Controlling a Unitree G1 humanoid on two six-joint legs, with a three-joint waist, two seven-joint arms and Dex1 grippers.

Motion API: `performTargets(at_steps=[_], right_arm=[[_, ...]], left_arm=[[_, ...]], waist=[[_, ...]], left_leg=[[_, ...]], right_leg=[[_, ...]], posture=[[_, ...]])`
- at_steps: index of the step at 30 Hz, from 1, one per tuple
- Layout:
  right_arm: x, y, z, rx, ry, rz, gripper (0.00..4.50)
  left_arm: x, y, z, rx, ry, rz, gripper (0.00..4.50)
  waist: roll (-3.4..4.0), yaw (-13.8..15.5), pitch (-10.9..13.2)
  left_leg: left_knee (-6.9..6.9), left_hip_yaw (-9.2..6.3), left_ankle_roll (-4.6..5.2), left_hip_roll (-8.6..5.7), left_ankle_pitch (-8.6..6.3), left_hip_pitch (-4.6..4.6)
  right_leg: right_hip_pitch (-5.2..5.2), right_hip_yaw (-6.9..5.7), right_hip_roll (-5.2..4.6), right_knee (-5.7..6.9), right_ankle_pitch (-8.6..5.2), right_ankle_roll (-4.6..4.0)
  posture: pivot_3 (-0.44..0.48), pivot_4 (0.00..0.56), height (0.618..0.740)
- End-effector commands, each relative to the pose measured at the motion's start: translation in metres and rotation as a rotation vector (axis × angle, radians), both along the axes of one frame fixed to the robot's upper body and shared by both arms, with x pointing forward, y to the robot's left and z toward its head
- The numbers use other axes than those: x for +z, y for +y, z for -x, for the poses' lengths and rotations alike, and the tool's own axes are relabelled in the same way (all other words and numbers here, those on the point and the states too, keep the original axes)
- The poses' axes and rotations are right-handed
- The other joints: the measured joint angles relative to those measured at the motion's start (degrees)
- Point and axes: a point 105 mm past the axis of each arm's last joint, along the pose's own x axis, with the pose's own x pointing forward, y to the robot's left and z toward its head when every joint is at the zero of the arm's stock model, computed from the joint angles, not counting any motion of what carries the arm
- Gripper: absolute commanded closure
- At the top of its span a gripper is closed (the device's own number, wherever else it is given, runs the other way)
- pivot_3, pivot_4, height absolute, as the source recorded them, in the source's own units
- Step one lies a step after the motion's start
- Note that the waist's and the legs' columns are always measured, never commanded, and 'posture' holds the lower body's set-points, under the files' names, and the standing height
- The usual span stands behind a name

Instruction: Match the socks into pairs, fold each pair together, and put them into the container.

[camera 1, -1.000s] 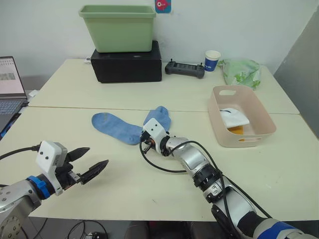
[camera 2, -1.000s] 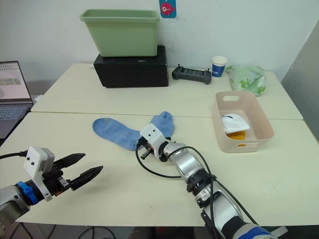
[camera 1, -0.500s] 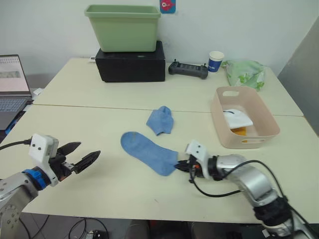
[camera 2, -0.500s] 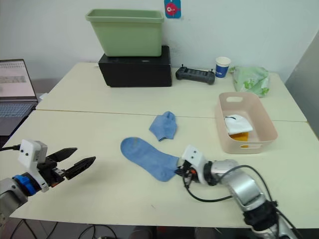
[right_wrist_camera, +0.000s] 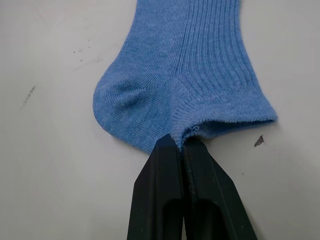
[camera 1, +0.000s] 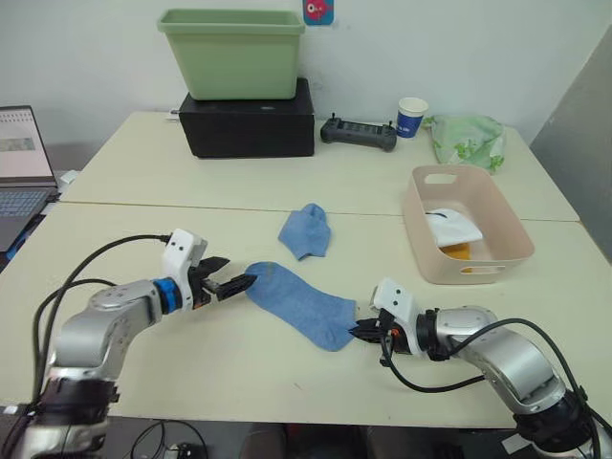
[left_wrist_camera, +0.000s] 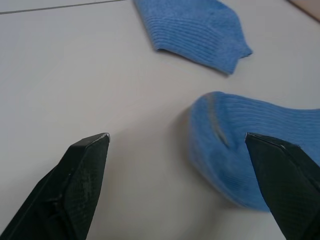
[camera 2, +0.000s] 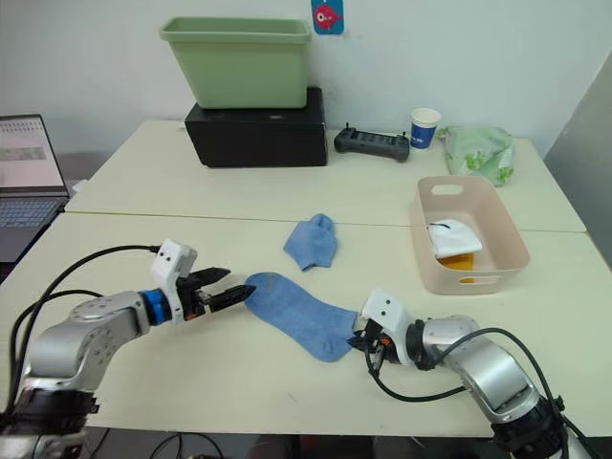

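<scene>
I'm looking down on two pale cream tables (camera 1: pixel 287 172) pushed together against a white wall, with a green tub (camera 1: pixel 230 50) sitting on a black box (camera 1: pixel 247 127) at the back, a black controller (camera 1: pixel 357 133), a blue and white paper cup (camera 1: pixel 411 116) and a green plastic bag (camera 1: pixel 466 137) further along, and a laptop (camera 1: pixel 17 158) at the left edge. The pink container (camera 1: pixel 457 234) stands on the right with a white sock (camera 1: pixel 448 225) and something mustard-yellow (camera 1: pixel 453 251) in it. On the near table I see one blue sock (camera 1: pixel 301 304) lying flat and stretched out, ribbed, its toe end toward my left gripper (camera 1: pixel 236 283), whose fingers are spread apart just at that toe. My right gripper (camera 1: pixel 367 331) is pressed together, pinching the cuff edge of that sock. The second blue sock (camera 1: pixel 307 230) lies crumpled just beyond it, apart from it
</scene>
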Motion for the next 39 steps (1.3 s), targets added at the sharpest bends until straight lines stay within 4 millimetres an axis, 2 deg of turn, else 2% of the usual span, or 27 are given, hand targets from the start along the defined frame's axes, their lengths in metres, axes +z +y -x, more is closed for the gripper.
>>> performTargets(at_steps=[1, 6, 12, 15, 17, 21, 23, 29, 36, 39], right_arm=[[0.01, 0.001, 0.003, 0.02, -0.05, -0.008, 4.5], [0.008, -0.002, 0.003, 0.019, -0.057, 0.002, 4.5], [0.014, -0.006, -0.007, 0.016, -0.137, -0.008, 4.5], [0.023, -0.004, -0.004, 0.065, -0.16, -0.038, 4.5], [0.027, -0.002, 0.004, 0.125, -0.146, -0.055, 4.5], [0.026, -0.002, 0.018, 0.212, -0.103, -0.05, 4.5], [0.024, -0.004, 0.022, 0.231, -0.084, -0.039, 4.5], [0.009, -0.008, 0.023, 0.24, -0.038, 0.02, 4.5], [0.005, -0.007, 0.015, 0.214, -0.005, 0.044, 4.5], [0.006, -0.01, 0.013, 0.199, -0.007, 0.051, 3.76]], left_arm=[[-0.001, -0.011, -0.007, -0.038, -0.027, -0.017, 0.94], [-0.008, -0.036, -0.002, -0.135, -0.003, 0.009, 2.52], [-0.004, -0.032, 0.013, -0.129, -0.009, 0.038, 4.48], [0.003, -0.023, 0.028, -0.077, -0.019, 0.08, 4.48], [0.008, -0.018, 0.045, -0.033, -0.025, 0.125, 4.48], [0.01, -0.014, 0.075, 0.056, -0.022, 0.175, 4.48], [0.008, -0.013, 0.088, 0.103, -0.025, 0.194, 4.48], [-0.021, -0.014, 0.128, 0.202, 0.068, 0.191, 4.48], [-0.039, -0.022, 0.137, 0.216, 0.126, 0.194, 4.48], [-0.039, -0.021, 0.14, 0.199, 0.116, 0.16, 3.83]], waist=[[0.0, -0.01, 0.0], [0.0, 0.04, 0.0], [0.0, -0.09, 0.0], [0.0, -0.21, 0.0], [-0.01, -0.32, 0.0], [-0.01, -0.02, 0.0], [-0.01, 0.03, 0.0], [-0.03, 0.03, -0.01], [-0.03, 0.07, -0.01], [-0.02, 0.06, -0.01]], left_leg=[[0.0, 0.0, 0.0, 0.0, 0.0, 0.0], [0.01, -0.03, 0.0, 0.0, 0.0, 0.0], [0.03, -0.03, 0.0, 0.02, 0.0, 0.0], [0.03, -0.03, 0.0, 0.02, 0.0, 0.01], [0.03, -0.03, 0.0, 0.03, 0.0, 0.0], [0.03, -0.05, 0.0, 0.0, 0.0, 0.02], [0.05, -0.06, 0.0, -0.01, 0.0, 0.04], [0.06, -0.03, 0.0, -0.06, 0.0, 0.07], [0.08, 0.0, 0.0, -0.09, 0.0, 0.08], [0.06, -0.01, 0.0, -0.07, -0.01, 0.07]], right_leg=[[0.0, 0.01, 0.0, 0.0, 0.0, 0.0], [0.02, -0.02, 0.0, 0.01, 0.0, 0.0], [0.02, -0.01, 0.0, 0.02, 0.0, 0.0], [0.02, 0.0, 0.0, 0.02, 0.0, 0.01], [0.02, 0.01, 0.0, 0.02, 0.0, 0.01], [0.07, -0.02, -0.11, 0.01, 0.0, 0.01], [0.11, -0.02, -0.12, 0.0, 0.0, 0.01], [0.14, 0.01, -0.16, -0.03, -0.01, 0.01], [0.12, 0.03, -0.17, -0.04, -0.02, -0.01], [0.09, 0.02, -0.14, -0.05, -0.04, -0.04]], posture=[[0.0, 0.15, 0.73], [0.0, 0.15, 0.73], [0.0, 0.15, 0.73], [0.0, 0.15, 0.73], [0.0, 0.15, 0.73], [0.0, 0.15, 0.73], [0.0, 0.15, 0.73], [0.0, 0.15, 0.73], [0.0, 0.15, 0.73], [0.0, 0.15, 0.73]])
